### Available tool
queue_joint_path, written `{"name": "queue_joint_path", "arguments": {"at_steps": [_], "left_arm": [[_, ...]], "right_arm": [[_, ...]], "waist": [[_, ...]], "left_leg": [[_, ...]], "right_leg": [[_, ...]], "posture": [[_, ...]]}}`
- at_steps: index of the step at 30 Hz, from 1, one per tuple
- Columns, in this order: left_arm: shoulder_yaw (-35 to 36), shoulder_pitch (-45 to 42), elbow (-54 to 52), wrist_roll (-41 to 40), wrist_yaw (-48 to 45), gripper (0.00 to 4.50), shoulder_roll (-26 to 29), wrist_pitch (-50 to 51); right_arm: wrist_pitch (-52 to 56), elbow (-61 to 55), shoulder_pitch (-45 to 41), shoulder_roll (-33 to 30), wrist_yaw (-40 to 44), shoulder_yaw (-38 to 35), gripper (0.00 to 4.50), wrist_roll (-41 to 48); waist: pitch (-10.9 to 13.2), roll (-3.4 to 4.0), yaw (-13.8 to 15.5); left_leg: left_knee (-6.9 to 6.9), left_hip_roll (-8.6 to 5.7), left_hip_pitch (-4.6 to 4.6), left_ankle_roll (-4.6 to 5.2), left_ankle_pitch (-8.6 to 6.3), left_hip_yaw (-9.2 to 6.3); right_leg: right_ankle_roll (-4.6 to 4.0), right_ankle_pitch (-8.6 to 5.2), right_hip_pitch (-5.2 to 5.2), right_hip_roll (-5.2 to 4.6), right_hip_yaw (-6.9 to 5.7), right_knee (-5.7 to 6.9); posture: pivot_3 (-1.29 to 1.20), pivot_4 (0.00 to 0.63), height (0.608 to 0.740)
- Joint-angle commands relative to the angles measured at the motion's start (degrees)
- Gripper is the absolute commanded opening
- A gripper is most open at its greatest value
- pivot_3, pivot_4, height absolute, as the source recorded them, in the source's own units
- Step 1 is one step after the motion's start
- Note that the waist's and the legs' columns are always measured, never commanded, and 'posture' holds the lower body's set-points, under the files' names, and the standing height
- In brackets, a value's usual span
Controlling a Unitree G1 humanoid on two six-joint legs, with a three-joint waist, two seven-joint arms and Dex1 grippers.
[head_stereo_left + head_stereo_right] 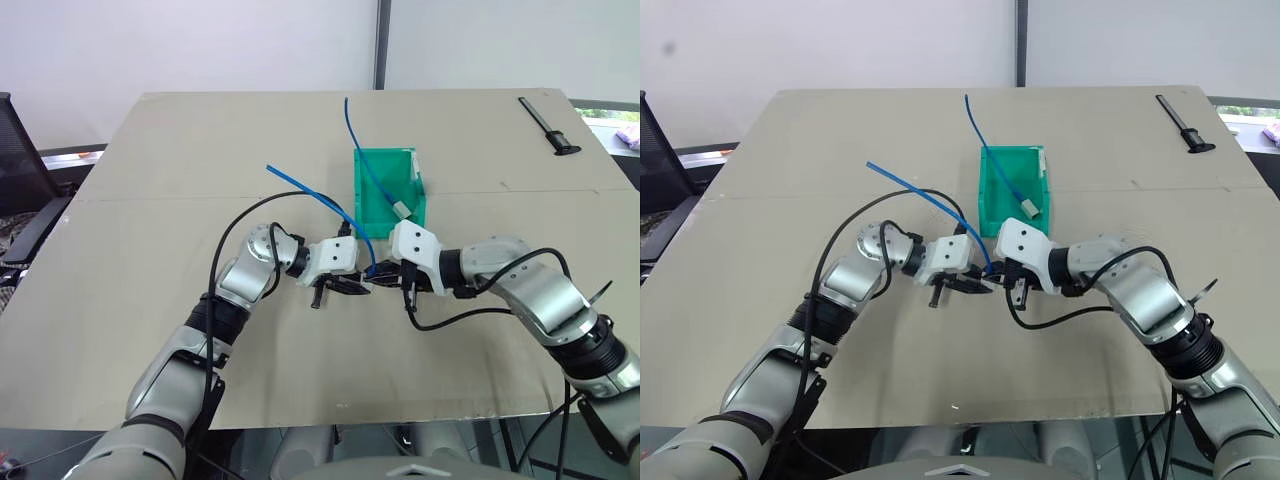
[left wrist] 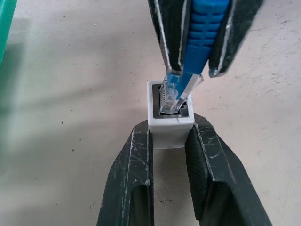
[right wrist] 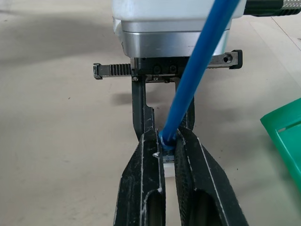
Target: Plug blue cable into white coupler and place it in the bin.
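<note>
- Beige tabletop (image 1: 150, 300), white wall behind, a seam running across the middle of the table.
- Left gripper (image 2: 168, 141) clamped on the white coupler (image 2: 170, 123); both fingers press its sides, socket opening faces the other gripper.
- Right gripper (image 3: 169, 146) pinched tight on the blue boot of the blue cable (image 3: 202, 70), just behind the clear plug (image 2: 175, 94).
- Plug tip sits in the coupler's socket mouth, slightly tilted; cannot tell if fully seated.
- Head views: the two grippers meet tip to tip above the table, just in front of the bin (image 1: 385, 195), left one (image 1: 345, 287) pointing right, right one (image 1: 395, 280) pointing left.
- Blue cable rises from the right gripper and arcs up and back to the left, free end in the air over the table.
- Bin is green, upright on the table, just behind the grippers, not touching them.
- Second blue cable (image 1: 365, 160) lies in the bin with a pale coupler (image 1: 402, 209) on its end; its other end sticks out over the bin's back wall.
- Black tool (image 1: 548, 125) lies at the far right corner of the table, well apart from everything.
- Black chair (image 1: 20, 160) at the left edge, beside the table.
</note>
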Motion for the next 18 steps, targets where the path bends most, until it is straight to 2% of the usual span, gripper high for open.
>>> {"name": "queue_joint_path", "arguments": {"at_steps": [1,9,14,17,18], "left_arm": [[0.16,-0.56,-1.86,-0.81,0.40,0.35,-0.35,-0.28],[0.14,-0.17,-2.78,-1.03,1.10,0.35,-0.98,-0.01],[0.57,0.56,-3.11,-1.19,2.10,0.35,-1.11,0.53],[1.51,1.47,-4.04,-2.12,2.86,0.35,-0.94,2.44],[1.75,1.74,-4.42,-2.37,2.97,0.35,-0.77,2.95]], "right_arm": [[1.86,4.15,-0.17,-0.13,1.21,2.89,0.00,-2.73],[1.99,10.11,-2.87,2.71,4.02,6.12,0.00,-4.67],[-1.45,12.33,-0.87,2.27,5.18,9.49,0.00,-8.74],[-8.72,13.46,0.30,6.96,-1.98,0.51,0.00,-7.94],[-9.44,11.54,0.82,8.17,-3.80,-4.06,0.69,-6.10]], "waist": [[0.00,0.00,-0.02],[-0.08,-0.02,-0.01],[-0.32,-0.02,-0.03],[-0.69,-0.21,-0.11],[-0.69,-0.21,-0.13]], "left_leg": [[0.00,0.00,0.00,0.00,0.00,0.00],[0.00,0.00,0.04,0.00,0.00,-0.03],[0.00,0.00,0.09,0.00,0.00,-0.09],[-0.01,0.00,0.17,0.00,0.00,-0.10],[-0.02,0.00,0.24,0.00,0.00,-0.12]], "right_leg": [[0.00,0.00,0.00,0.00,0.00,0.00],[0.00,0.00,0.03,0.00,0.00,0.01],[0.00,0.00,0.06,0.00,0.01,0.02],[0.00,0.00,0.11,0.02,0.01,0.02],[0.00,0.00,0.17,0.05,0.00,0.03]], "posture": [[0.00,0.150,0.740],[0.00,0.150,0.740],[0.00,0.150,0.740],[0.00,0.150,0.740],[0.00,0.150,0.740]]}}
